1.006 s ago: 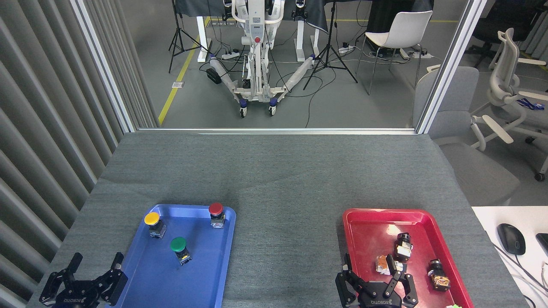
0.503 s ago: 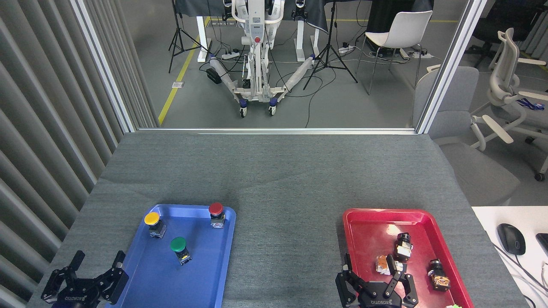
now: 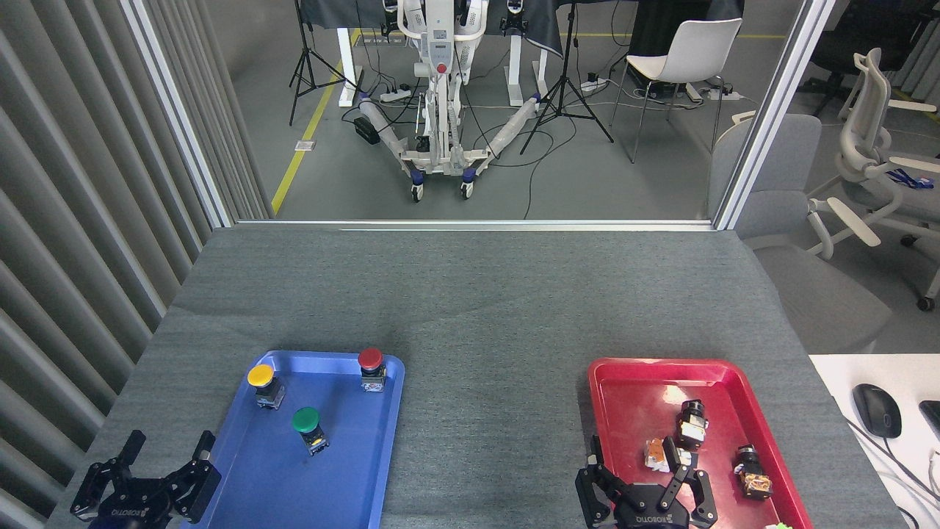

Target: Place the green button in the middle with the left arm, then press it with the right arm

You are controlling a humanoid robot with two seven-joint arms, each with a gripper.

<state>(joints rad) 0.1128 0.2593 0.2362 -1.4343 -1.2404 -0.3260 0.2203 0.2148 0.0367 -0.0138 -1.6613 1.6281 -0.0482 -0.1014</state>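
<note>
Nothing moved; left gripper [image 3: 150,470] spread beside blue tray [image 3: 242,485] edge; right gripper [image 3: 646,481] spread.

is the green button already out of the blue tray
No, the green button stands in the blue tray, nearer me than the yellow button and red button.

"ROBOTIQ", upside down, on left tool [image 3: 150,477] body; same on right tool [image 3: 646,481] body.
</note>
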